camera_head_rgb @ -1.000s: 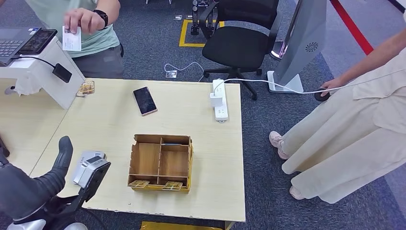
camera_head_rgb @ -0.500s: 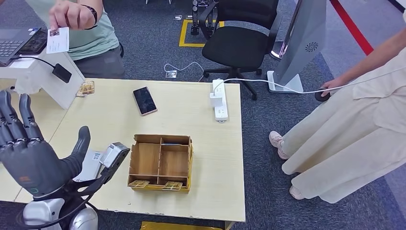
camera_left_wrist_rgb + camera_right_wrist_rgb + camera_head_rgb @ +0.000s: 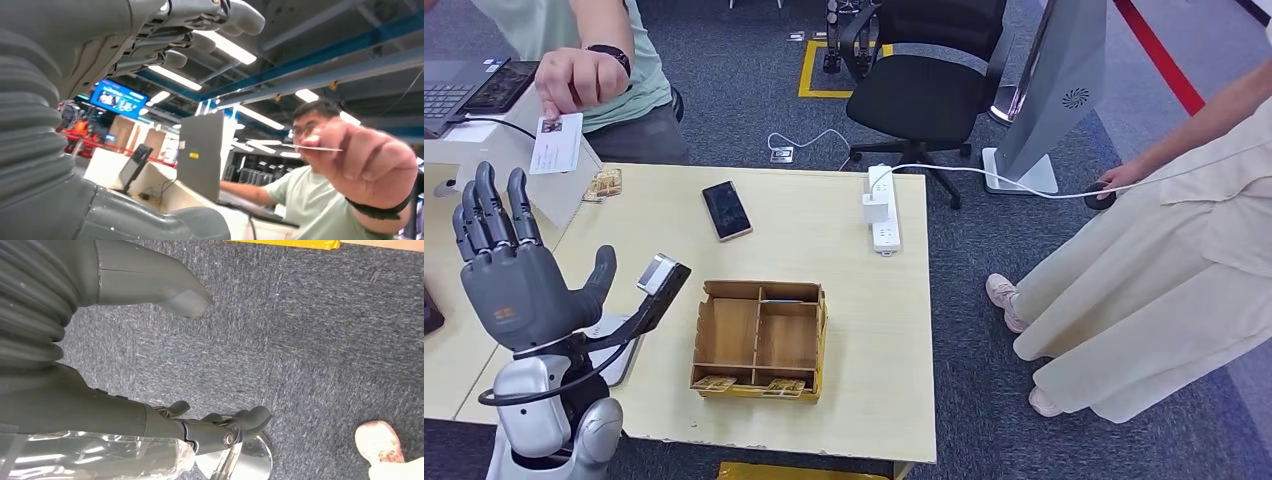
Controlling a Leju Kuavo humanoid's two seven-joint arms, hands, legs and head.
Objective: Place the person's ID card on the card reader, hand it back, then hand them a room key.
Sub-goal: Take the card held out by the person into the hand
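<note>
Left hand (image 3: 519, 285) fingers (image 3: 492, 215) spread, empty; card reader (image 3: 614, 345) half-hidden behind it; right hand (image 3: 165, 385) empty

High head view (wrists close-in)

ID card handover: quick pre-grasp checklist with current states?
1. Left hand free, fingers apart: ok.
2. ID card offered, pinched in the person's hand: ok.
3. Left hand touching the card: not ok, apart below it.
4. Card reader reachable on the table: cannot tell, the arm covers much of it.
5. Right hand idle over the floor, holding nothing: ok.
</note>
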